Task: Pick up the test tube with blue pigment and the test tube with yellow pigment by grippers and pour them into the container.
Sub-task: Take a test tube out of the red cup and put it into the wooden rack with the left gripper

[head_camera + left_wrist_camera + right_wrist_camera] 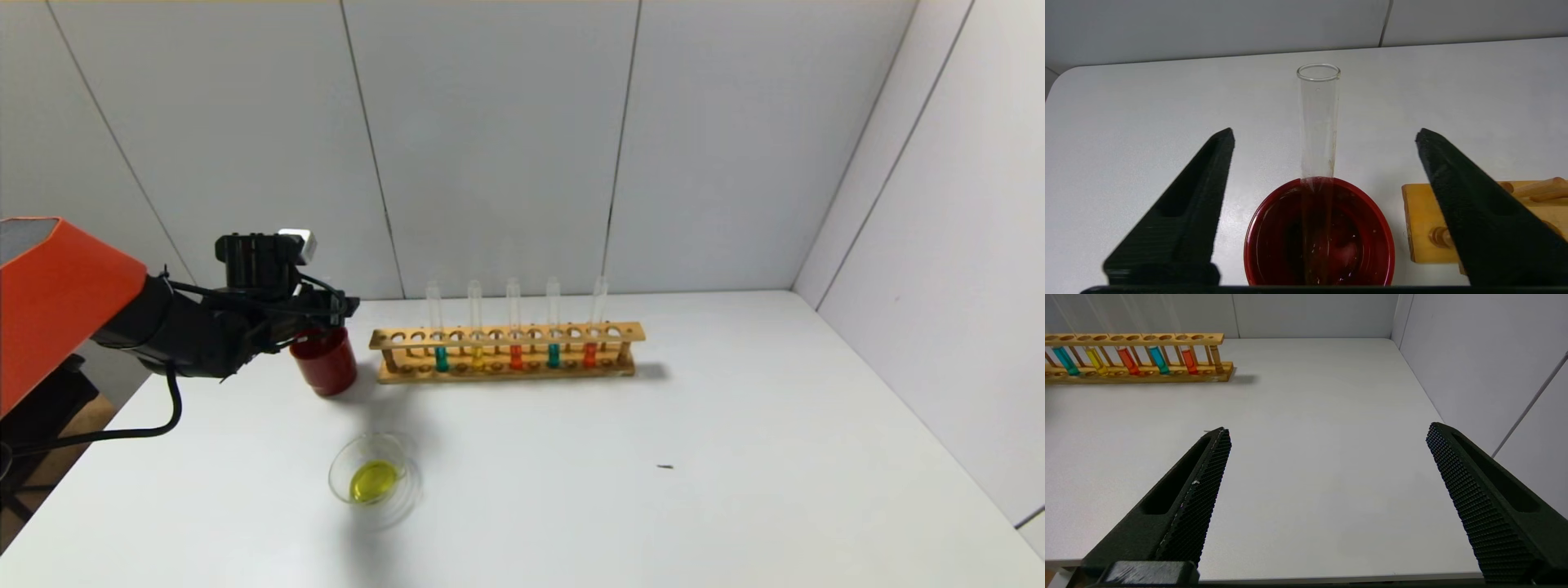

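My left gripper is open just above the dark red cup. In the left wrist view the gripper straddles an empty clear tube that leans in the cup, untouched. The wooden rack holds two tubes with blue pigment and one with yellow pigment. The glass container in front holds yellow liquid. My right gripper is open and empty over bare table, and sees the blue tubes and the yellow tube far off.
Two orange-red tubes also stand in the rack. A small dark speck lies on the white table. Grey walls close the back and right sides. The rack's end lies close beside the left gripper's finger.
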`<move>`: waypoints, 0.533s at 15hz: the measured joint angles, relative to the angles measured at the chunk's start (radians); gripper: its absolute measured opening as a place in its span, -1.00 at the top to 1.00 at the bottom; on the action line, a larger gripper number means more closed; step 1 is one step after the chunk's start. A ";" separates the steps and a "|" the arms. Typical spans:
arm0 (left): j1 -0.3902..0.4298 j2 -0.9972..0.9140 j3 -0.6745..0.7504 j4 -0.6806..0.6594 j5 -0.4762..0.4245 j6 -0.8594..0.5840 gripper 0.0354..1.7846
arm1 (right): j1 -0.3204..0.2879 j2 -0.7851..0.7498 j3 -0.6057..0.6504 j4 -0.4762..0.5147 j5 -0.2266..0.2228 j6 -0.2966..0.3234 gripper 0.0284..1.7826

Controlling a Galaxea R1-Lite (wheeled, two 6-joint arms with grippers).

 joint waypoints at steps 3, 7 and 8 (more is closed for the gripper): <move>0.000 -0.051 0.003 0.001 0.000 -0.001 -0.96 | 0.000 0.000 0.000 0.000 0.000 0.000 -0.96; -0.031 -0.218 0.022 0.038 -0.008 0.001 -0.96 | 0.000 0.000 0.000 0.000 0.000 0.000 -0.96; -0.073 -0.268 0.037 0.066 -0.008 0.001 -0.96 | -0.001 0.000 0.000 0.000 0.000 0.000 -0.96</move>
